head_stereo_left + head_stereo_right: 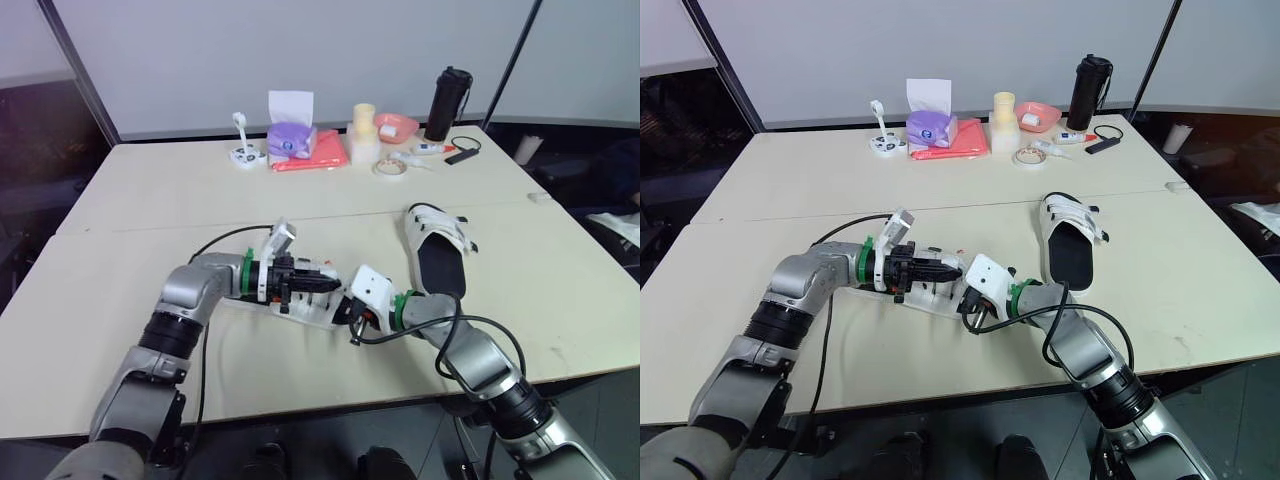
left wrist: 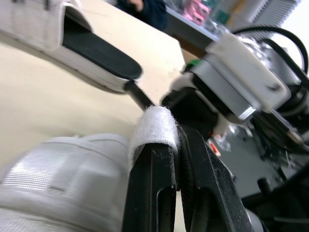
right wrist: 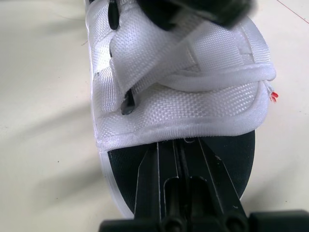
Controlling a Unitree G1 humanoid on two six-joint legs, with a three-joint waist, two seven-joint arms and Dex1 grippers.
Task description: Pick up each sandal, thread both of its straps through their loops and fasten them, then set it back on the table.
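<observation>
The sandal (image 3: pixel 193 111) in hand lies on the near middle of the surface (image 1: pixel 180 200), between the two arms; the second sandal (image 1: pixel 437 245) sits apart to the right and a little farther off, sole down, and its straps cannot be judged from here. The left gripper (image 2: pixel 176 133) has its fingers (image 2: pixel 154 183) closed tight on the folded end of a white strap (image 2: pixel 154 123), which caps the tip of one finger. The right gripper (image 3: pixel 181 142) comes in from the right with its fingers (image 3: pixel 159 179) pressed together, flat over the black footbed, tips at the edge of the woven upper; whether they pinch that edge or only bear down on it is hard to tell. The step appears to be drawing this strap through and laying it down to fasten. To do it well, the right arm should keep the sole pinned so the sandal does not slide or twist; the left should pull along the strap's own line, low over the upper, not upward, or the sandal will lift; the dark slot (image 3: pixel 126 104) beside the crossed bands is likely the loop, so the end should be kept flat and square to it; once through, fold the strap back and press it down along its length before letting go.
</observation>
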